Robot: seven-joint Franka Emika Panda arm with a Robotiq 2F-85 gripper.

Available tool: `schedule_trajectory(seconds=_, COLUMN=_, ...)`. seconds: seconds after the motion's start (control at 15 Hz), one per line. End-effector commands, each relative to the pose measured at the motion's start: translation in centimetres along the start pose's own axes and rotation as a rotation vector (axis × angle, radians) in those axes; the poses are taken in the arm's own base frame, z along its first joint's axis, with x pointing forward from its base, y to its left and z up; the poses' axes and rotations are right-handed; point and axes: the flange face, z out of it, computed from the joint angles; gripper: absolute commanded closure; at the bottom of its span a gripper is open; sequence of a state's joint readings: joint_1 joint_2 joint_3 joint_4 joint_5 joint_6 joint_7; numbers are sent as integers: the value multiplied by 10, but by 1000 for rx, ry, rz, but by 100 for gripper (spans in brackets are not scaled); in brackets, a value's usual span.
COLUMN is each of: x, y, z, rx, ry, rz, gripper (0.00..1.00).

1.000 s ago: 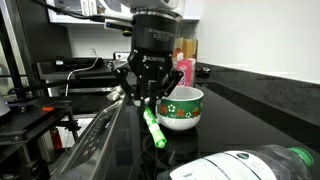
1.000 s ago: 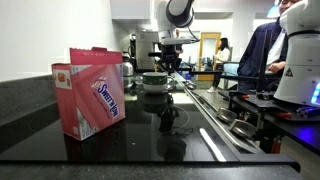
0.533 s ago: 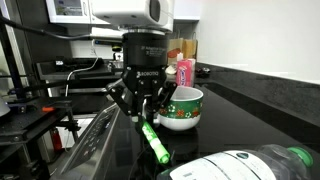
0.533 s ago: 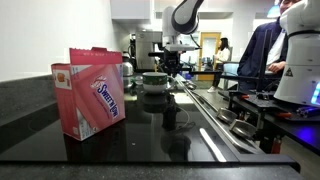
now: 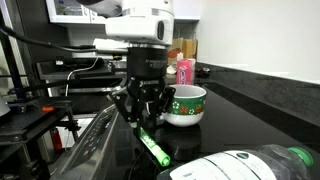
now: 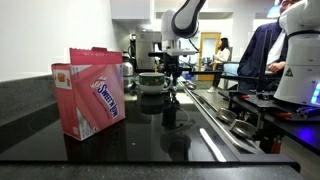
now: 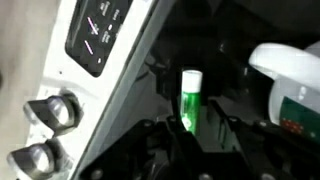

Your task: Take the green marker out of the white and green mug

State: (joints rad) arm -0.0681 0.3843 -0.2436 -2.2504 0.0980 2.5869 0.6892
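My gripper [image 5: 141, 119] is opening around the green marker [image 5: 152, 148], which slants down from the jaws toward the black counter, clear of the mug. In the wrist view the marker [image 7: 190, 100] sticks out between the fingers [image 7: 192, 135] over the dark counter. The white and green mug [image 5: 184, 104] stands just beside the gripper, on the side away from the stove; its white rim shows at the wrist view's right edge [image 7: 292, 70]. In an exterior view the gripper [image 6: 170, 88] hangs beside the mug [image 6: 152, 81] far down the counter.
A clear plastic bottle with a green cap [image 5: 250, 165] lies in front of the marker. A pink container [image 5: 184, 71] stands behind the mug. A pink box [image 6: 91, 90] stands near on the counter. A stove panel with knobs [image 7: 60, 110] borders the counter.
My gripper has moved lower beside the mug, carrying the green marker; the marker's tip is now nearer the counter.
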Motion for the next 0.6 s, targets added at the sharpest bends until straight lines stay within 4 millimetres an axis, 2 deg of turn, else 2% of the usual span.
schedule_trajectory(seconds=0.0, x=-6, y=0, z=-5, rx=9, ry=5, rz=-11, gripper=32)
schedule_trajectory(seconds=0.27, x=-8, y=9, z=-25, rx=29, ry=20, rz=-7, gripper=2)
schedule_trajectory(seconds=0.53, x=-13, y=16, z=-58, rx=65, ry=28, rz=-28, gripper=0)
